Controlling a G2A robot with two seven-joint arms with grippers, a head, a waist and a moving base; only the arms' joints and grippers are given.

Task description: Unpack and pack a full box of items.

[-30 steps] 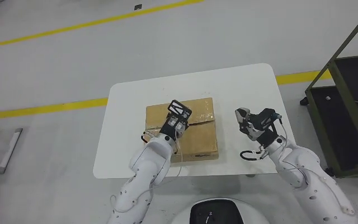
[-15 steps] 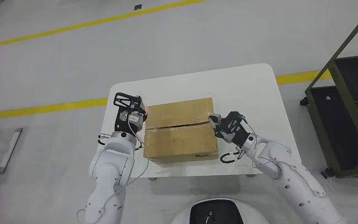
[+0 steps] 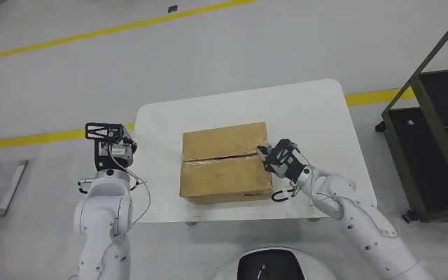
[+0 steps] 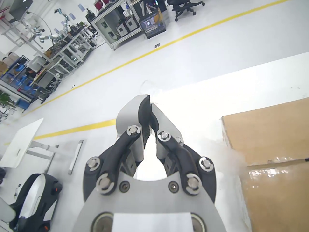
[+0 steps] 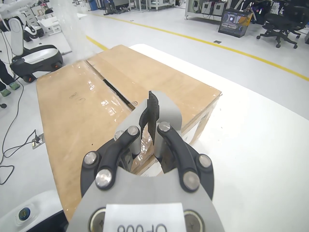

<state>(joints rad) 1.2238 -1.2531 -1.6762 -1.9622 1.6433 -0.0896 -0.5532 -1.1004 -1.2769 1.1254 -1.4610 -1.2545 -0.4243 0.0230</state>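
Peeling the seal off looks like the step in hand: unpack phase, flaps not yet open

Top view: box (image 3: 225,162) sits mid table (image 3: 308,112), flaps down, seam running across its top. Left pincer (image 3: 103,131) hangs off the table's left edge, well apart from the box. Right pincer (image 3: 269,155) is at the box's right edge by the seam end; touching or just above, cannot tell

Left wrist view: left pincer (image 4: 147,112) has its pads pressed together, with what looks like thin film nipped between them. A hazy strip of clear tape (image 4: 233,154) leads off the box seam towards it

Right wrist view: right pincer (image 5: 152,112) is closed pad to pad, nothing in it, over the near box edge. The tape rises off the far seam end

Next, my read: pull the tape fully free and drop it, then get under a flap. The box may slide unless it is held down

Vs earlier: 1.0 s ago the left pincer was over the box centre, 0.5 s ago at its left edge, now past the table. The right one came in from the right side. Box roughly unmoved
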